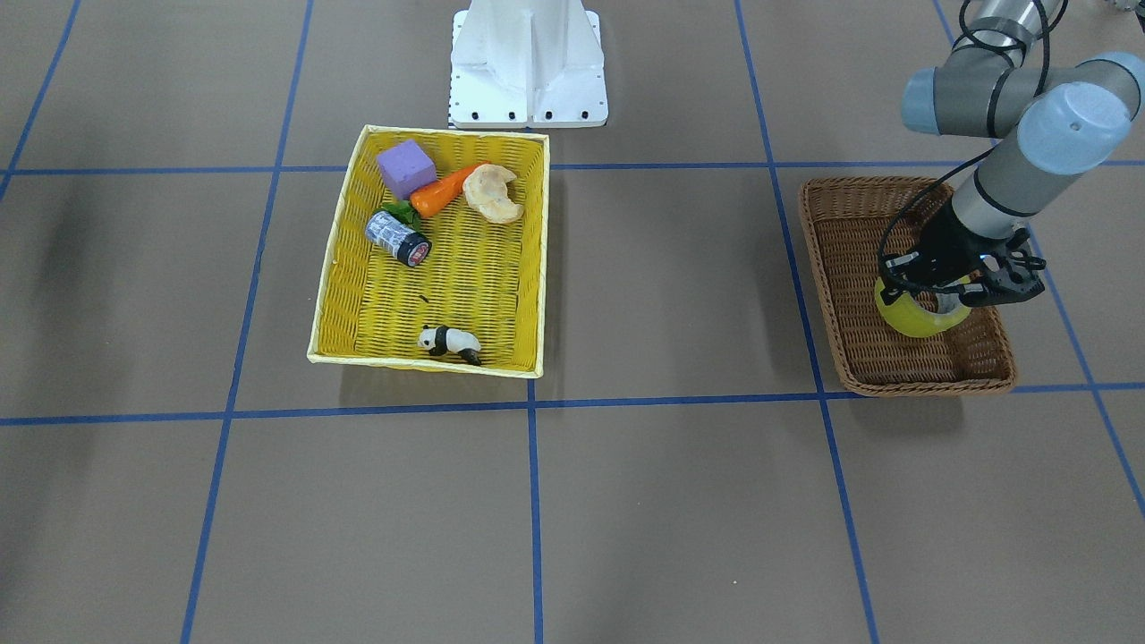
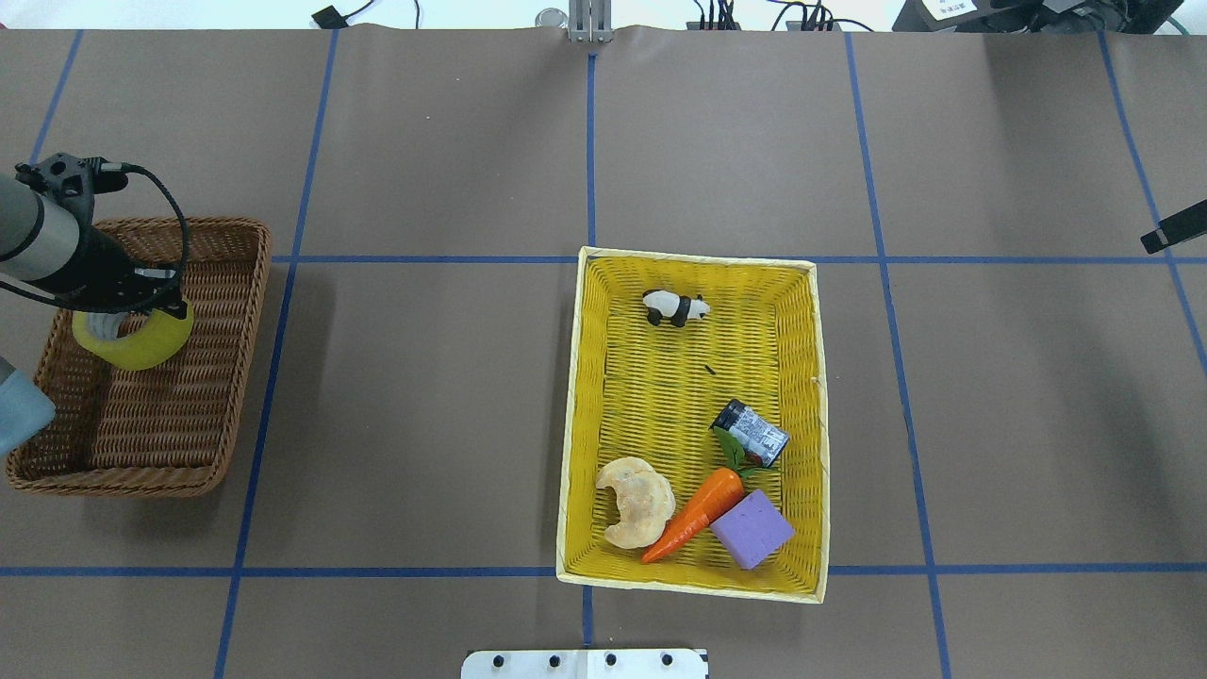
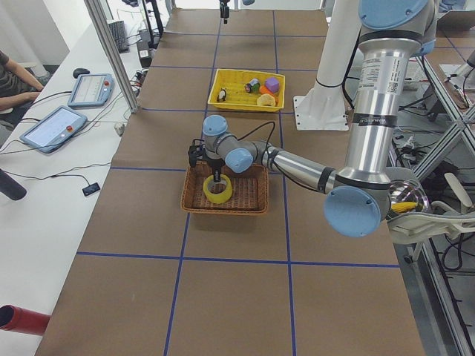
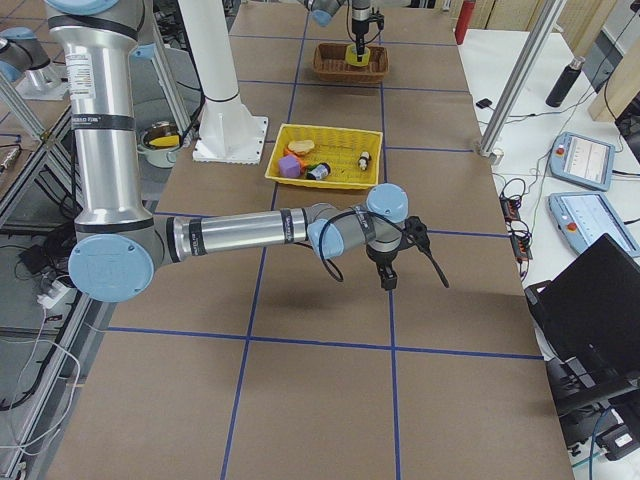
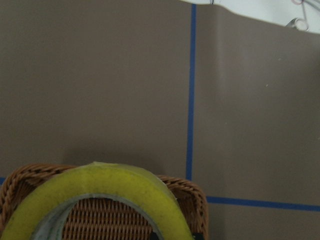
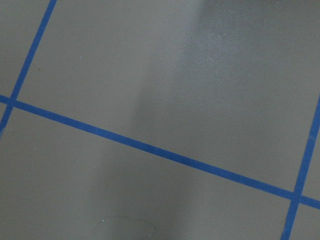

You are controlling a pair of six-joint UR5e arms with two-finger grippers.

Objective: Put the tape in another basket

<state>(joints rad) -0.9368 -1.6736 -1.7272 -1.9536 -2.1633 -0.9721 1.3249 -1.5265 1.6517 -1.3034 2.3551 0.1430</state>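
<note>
The yellow tape roll point(image 1: 914, 318) hangs tilted low inside the brown wicker basket point(image 1: 930, 386), towards its end away from the robot. My left gripper point(image 1: 937, 298) is shut on the roll's upper wall, one finger through the pale core. The roll also shows in the overhead view point(image 2: 141, 347) and fills the bottom of the left wrist view point(image 5: 100, 185), with the basket rim point(image 5: 187, 192) behind it. I cannot tell whether it touches the basket floor. My right gripper point(image 4: 386, 278) hangs over bare table far to the right; I cannot tell its state.
The yellow basket point(image 1: 425, 362) at mid-table holds a grey-and-black can point(image 1: 398, 239), a carrot point(image 1: 443, 190), a purple cube point(image 1: 405, 168), a croissant point(image 1: 492, 192) and a panda figure point(image 1: 450, 342). The robot's white base point(image 1: 528, 67) stands behind it.
</note>
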